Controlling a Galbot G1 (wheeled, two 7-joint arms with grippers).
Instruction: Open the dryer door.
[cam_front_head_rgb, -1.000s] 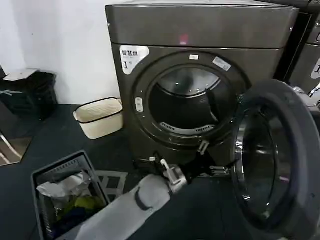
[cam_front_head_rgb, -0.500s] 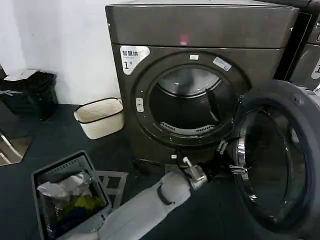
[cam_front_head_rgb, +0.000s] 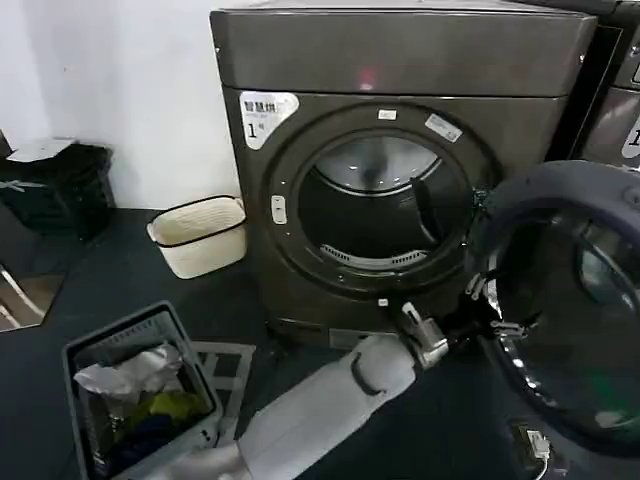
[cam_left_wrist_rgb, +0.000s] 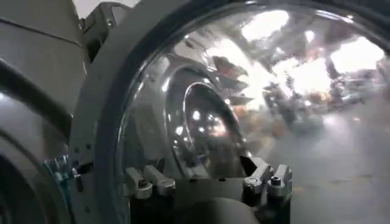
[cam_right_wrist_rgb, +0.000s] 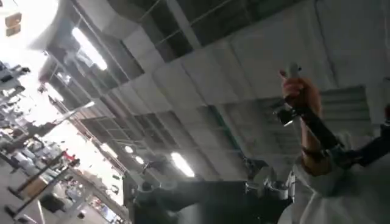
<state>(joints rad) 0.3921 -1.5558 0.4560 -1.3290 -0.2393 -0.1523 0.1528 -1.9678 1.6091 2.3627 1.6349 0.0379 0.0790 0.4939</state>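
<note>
The dryer (cam_front_head_rgb: 400, 60), dark grey-bronze with a white "1" sticker (cam_front_head_rgb: 266, 113), stands with its round opening (cam_front_head_rgb: 380, 210) uncovered. The dryer door (cam_front_head_rgb: 590, 195) hangs swung out to the right, its dark grey inner side and tinted glass facing me. My left arm reaches in from the lower left. My left gripper (cam_front_head_rgb: 490, 306) is open at the door's near edge, fingers spread against the inner rim. In the left wrist view the door's glass (cam_left_wrist_rgb: 244, 91) lies close ahead of the open left gripper (cam_left_wrist_rgb: 207, 182). My right gripper (cam_right_wrist_rgb: 204, 189) is open, pointing up at the ceiling, holding nothing.
A cream basket (cam_front_head_rgb: 198, 235) sits on the dark floor left of the dryer. A grey laundry basket (cam_front_head_rgb: 95, 350) with clothes is at the lower left. A neighbouring machine (cam_front_head_rgb: 615, 110) stands at the right, behind the open door. Black items (cam_front_head_rgb: 55, 185) lie by the white wall.
The door has swung farther open to the right. My left gripper moved right along with the door's edge, the arm stretching out.
</note>
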